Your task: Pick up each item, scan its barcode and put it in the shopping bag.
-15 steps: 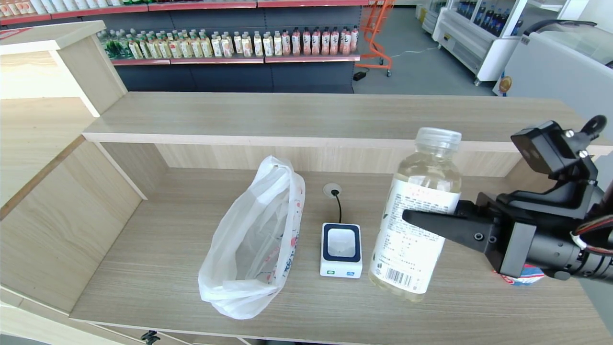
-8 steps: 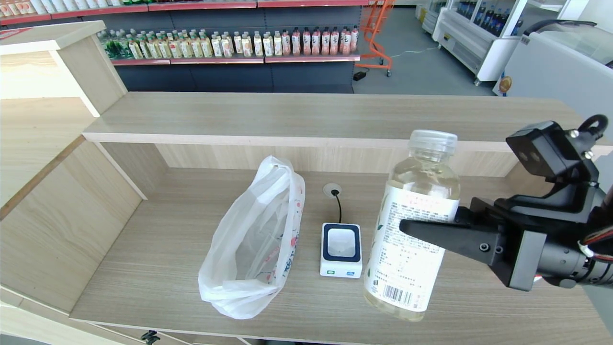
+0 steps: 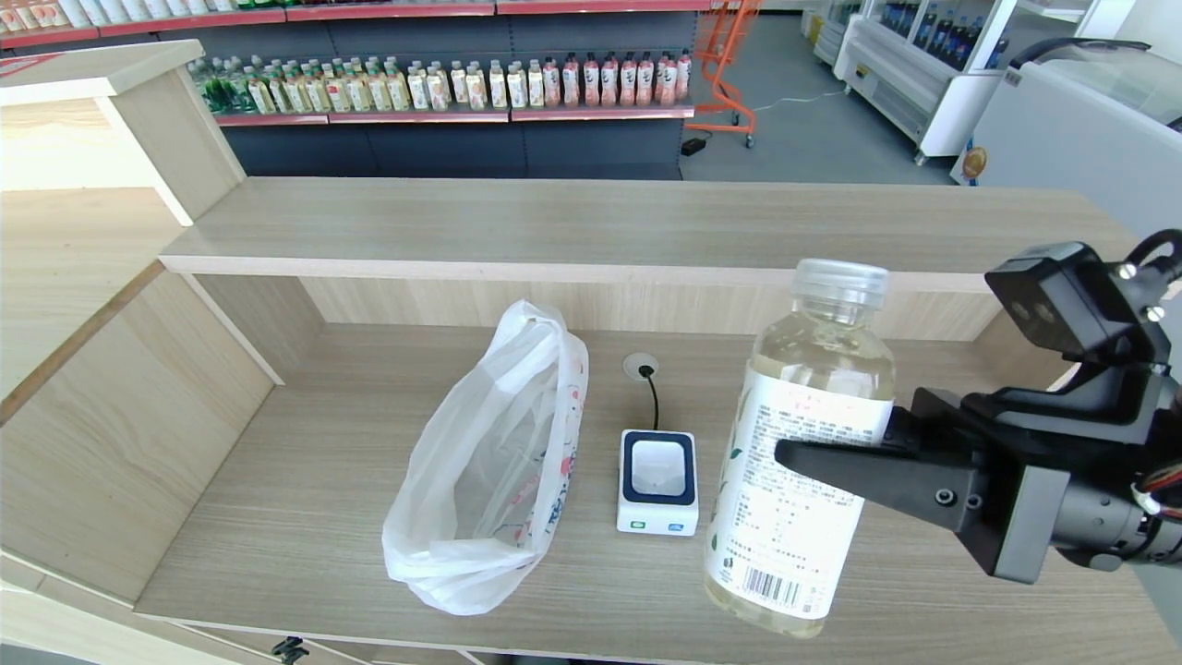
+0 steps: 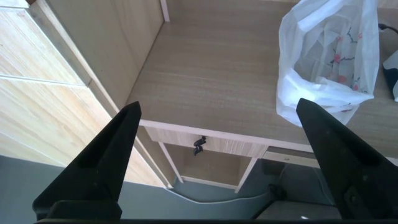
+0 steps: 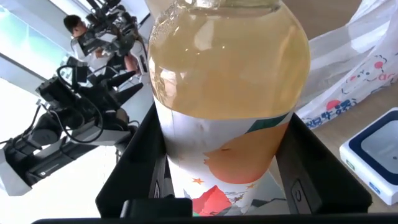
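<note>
We hold the drink bottle [image 3: 776, 531] beside the barcode scanner [image 3: 657, 480]

Our right gripper [image 3: 826, 429] clamps the near-upright bottle at its labelled middle, above the counter's [image 3: 277, 536] front right part. Our left gripper [image 4: 214, 155] hangs with fingers spread off the front edge, near the shopping bag [image 3: 489, 462]. We judge the bottle full, so fairly heavy, its thin plastic yielding and its label slick. The mid-body hold seems soundest, squeezed gently.

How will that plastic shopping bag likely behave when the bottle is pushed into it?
The shopping bag is thin, crinkled film slumped on the counter, so probably floppy and light. Its mouth sags unsupported, so it may collapse or slide under the bottle.
</note>
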Robot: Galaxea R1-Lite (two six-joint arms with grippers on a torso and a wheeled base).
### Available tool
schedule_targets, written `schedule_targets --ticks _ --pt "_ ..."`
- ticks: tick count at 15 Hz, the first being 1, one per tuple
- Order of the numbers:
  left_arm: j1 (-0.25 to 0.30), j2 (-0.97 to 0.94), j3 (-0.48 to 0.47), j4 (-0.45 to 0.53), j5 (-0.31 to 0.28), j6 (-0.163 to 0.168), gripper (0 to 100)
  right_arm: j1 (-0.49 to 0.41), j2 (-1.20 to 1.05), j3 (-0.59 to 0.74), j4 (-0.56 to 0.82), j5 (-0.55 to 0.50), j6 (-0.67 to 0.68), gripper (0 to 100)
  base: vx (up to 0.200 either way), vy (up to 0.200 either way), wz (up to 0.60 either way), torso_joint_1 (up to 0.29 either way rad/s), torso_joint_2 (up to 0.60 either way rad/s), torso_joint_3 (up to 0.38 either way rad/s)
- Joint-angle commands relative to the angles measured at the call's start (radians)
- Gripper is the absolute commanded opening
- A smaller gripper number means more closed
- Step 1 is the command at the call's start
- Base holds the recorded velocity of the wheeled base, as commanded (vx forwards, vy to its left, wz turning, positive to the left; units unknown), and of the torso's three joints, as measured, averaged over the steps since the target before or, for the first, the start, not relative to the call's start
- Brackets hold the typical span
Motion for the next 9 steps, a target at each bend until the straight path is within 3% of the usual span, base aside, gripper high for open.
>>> schedule_targets --ticks 1,7,9 --pt "0.000 0.000 0.000 0.000 0.001 0.000 100 0.002 -0.006 0.002 0.000 0.004 -0.003 0 0.000 0.000 0.00 0.000 0.00 0.000" --pt "0.000 0.000 0.000 0.000 0.001 0.000 100 0.000 -0.018 0.004 0.005 0.040 -0.017 0 0.000 0.000 0.00 0.000 0.00 0.000" --pt "0.000 0.000 0.000 0.000 0.001 0.000 100 -0.030 0.019 0.008 0.005 0.037 -0.113 0 0.000 0.000 0.00 0.000 0.00 0.000"
